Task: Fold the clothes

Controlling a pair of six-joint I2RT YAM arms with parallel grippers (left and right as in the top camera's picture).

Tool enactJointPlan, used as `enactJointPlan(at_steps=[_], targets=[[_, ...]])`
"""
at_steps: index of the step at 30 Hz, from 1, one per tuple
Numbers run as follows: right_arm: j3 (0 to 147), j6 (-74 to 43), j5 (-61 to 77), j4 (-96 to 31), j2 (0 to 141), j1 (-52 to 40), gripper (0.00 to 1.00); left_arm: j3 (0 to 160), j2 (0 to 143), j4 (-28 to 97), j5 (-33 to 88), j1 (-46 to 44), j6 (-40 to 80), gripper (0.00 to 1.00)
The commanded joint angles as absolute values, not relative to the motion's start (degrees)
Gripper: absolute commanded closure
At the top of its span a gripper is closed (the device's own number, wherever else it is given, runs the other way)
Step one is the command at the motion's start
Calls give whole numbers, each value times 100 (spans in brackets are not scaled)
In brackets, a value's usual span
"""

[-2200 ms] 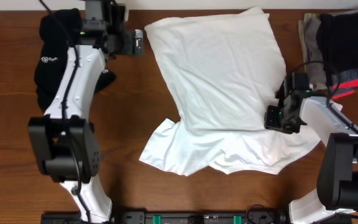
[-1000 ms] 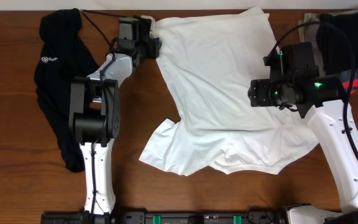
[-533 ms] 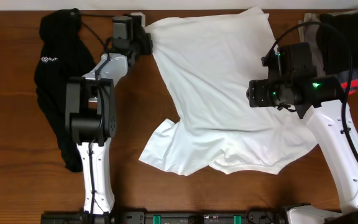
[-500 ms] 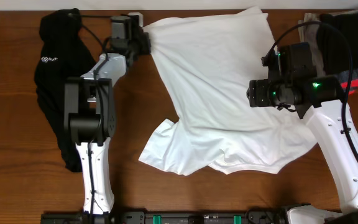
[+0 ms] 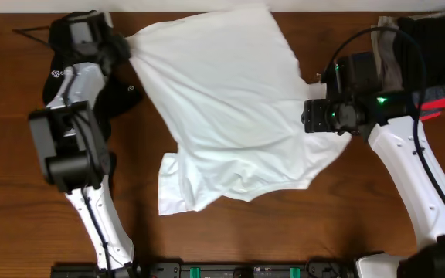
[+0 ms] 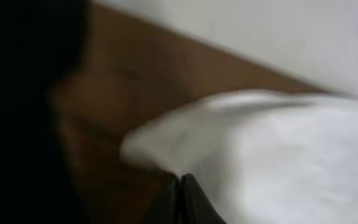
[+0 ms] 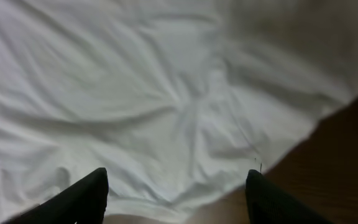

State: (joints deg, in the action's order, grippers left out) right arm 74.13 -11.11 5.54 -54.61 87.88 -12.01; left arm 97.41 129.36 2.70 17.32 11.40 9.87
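Folding is barely begun on the large white short-sleeved cotton T-shirt (image 5: 222, 100), which lies loose across the middle of the brown wooden tabletop (image 5: 284, 232), its plain side up and no print showing. Its outline is ragged rather than squared. The far left corner is drawn out to a taut point, a broad upper layer seems to overlap a rumpled lower one, and what looks like a sleeve sticks out at the near left. By my reading no clean fold is made, so smoothing, squaring and every proper fold remain. The cloth looks soft and thin, falling into shallow creases and ripples that the right wrist view shows plainly. The left hand (image 5: 122, 48) is at that drawn-out corner. In the blurred left wrist view its fingers (image 6: 180, 190) meet with white fabric bunched against them, so I judge it clenched on the T-shirt. The right hand (image 5: 309, 117) hovers over the garment's right edge with its dark fingers (image 7: 95, 190) spread wide and nothing between them. Farther out, a limp black garment with a small white logo (image 5: 60, 73) lies under the left arm. A stack of folded grey, black and coral-striped garments (image 5: 431, 54) sits at the far right.
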Motion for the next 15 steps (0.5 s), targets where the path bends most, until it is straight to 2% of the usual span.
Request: enactJointPlan(at_steps=[1, 2, 3, 5, 7, 11, 13, 14, 15], targets=[[7406, -1221, 604, -5468, 9056, -1363, 32, 9762, 12604, 261, 1581, 1337, 974, 94], [7406, -1223, 604, -5463, 9118, -1396, 32, 9762, 12562, 244, 1584, 1409, 976, 91], [7406, -1251, 591, -5459, 9164, -1417, 32, 9762, 12525, 233, 1584, 1470, 976, 83], [7406, -1372, 532, -5419, 9249, -1433, 31, 9762, 12429, 250, 1586, 1577, 978, 46], [7406, -1372, 506, -5328, 9306, -1426, 30, 9762, 12278, 338, 1588, 1651, 976, 4], [7395, -1374, 217, -5063, 9474, -1426, 30, 9762, 11904, 523, 1586, 1697, 976, 2], [7373, -1398, 123, -4978, 9638, -1428, 36, 9762, 11664, 644, 1584, 1697, 976, 2], [7369, -1426, 130, -4963, 9723, -1426, 53, 9762, 11537, 707, 1584, 1697, 976, 2], [7367, -1448, 139, -4960, 9841, -1431, 81, 9762, 11380, 816, 1586, 1697, 976, 2]])
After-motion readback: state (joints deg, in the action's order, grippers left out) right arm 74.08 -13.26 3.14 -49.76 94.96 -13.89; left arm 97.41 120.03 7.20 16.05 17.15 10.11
